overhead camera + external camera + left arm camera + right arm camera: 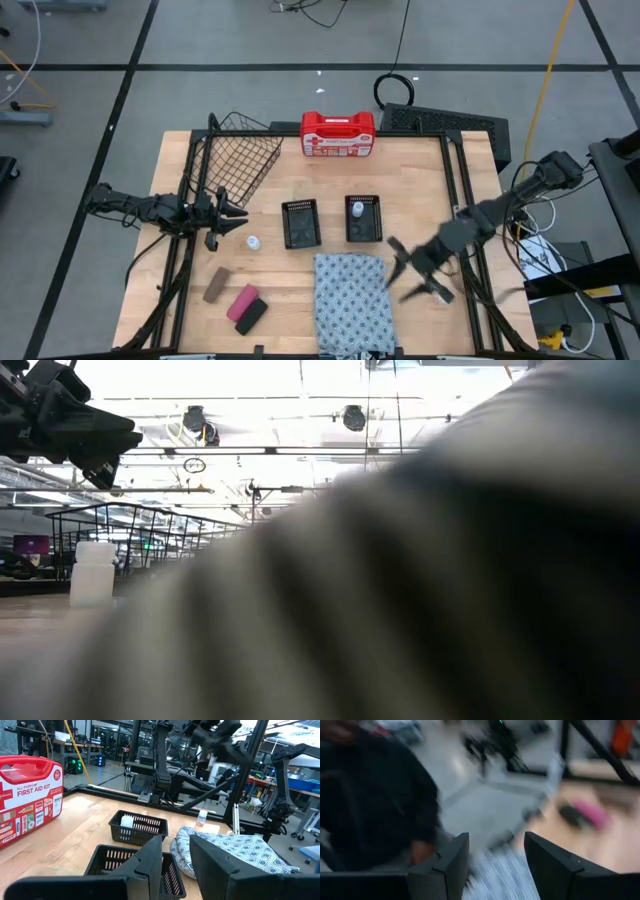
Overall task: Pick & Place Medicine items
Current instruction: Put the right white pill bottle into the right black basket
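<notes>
Medicine bottle [253, 242] just left of the left mesh tray [301, 223]: light, tippy, I'd pinch its sides (left gripper [232, 214] parted, empty; right gripper [413, 277] too).

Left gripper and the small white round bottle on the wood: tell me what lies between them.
Nothing: in the high view, only bare wood separates the left gripper from the small white round bottle.
</notes>
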Tool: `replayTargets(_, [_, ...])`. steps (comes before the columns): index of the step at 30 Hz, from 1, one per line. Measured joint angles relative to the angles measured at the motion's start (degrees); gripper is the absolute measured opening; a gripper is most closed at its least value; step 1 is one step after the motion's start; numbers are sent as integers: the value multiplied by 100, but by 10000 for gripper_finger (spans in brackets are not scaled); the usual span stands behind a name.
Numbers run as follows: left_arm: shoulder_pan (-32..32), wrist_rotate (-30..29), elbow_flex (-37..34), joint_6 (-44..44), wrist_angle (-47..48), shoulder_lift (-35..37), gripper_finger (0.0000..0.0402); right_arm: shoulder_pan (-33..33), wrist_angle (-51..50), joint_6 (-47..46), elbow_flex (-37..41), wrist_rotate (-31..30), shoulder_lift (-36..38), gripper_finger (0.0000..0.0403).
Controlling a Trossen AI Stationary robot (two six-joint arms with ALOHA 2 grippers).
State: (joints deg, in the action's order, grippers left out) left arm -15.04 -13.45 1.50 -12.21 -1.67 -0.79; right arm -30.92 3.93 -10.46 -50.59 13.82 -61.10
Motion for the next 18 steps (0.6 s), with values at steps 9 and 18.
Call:
replayTargets(9, [-1, 0, 0, -2, 0, 1, 108, -830, 1663, 661, 0, -11, -58, 183])
replayTargets(18, [-1, 0, 0, 0, 0, 0, 108, -1953, 872, 1013, -796, -2389, -637, 195])
